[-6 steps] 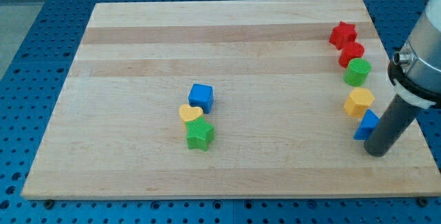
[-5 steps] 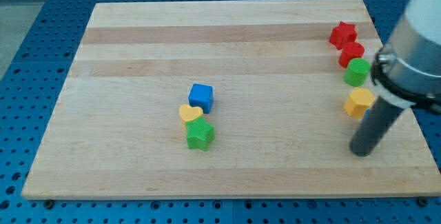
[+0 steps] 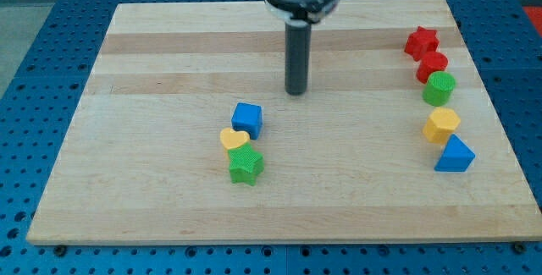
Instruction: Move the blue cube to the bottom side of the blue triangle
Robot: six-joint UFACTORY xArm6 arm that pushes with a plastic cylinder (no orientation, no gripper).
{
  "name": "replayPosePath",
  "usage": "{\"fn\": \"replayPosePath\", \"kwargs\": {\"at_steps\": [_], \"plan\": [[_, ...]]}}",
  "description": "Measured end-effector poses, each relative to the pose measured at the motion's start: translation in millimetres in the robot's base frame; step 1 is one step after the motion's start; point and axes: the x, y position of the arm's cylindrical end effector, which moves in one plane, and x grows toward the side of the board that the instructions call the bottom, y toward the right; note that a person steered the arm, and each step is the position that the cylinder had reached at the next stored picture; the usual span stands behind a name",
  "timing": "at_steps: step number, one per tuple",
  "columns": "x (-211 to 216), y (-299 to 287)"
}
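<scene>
One rod, no gripper to open or hold: my tip (image 3: 295, 92) near the blue cube (image 3: 247, 119), toward the view's top right.
Blue triangle (image 3: 455, 155): far right of the surface (image 3: 152, 173), well apart.

Nothing here can be read: no lettering, labels, brand marks, numbers or signs show on anything in view.
</scene>
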Motion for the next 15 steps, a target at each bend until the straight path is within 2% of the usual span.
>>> {"fn": "replayPosePath", "kwargs": {"at_steps": [1,2,4,6,9,10,13,14,15], "plan": [[-21.1,-45.3],[-21.1,-110.5],[72.8,-119.5],[72.9,-71.9],[139.5,61.0],[148.4,98.8],[150.7,119.2],[150.7,88.0],[179.1,76.5]]}}
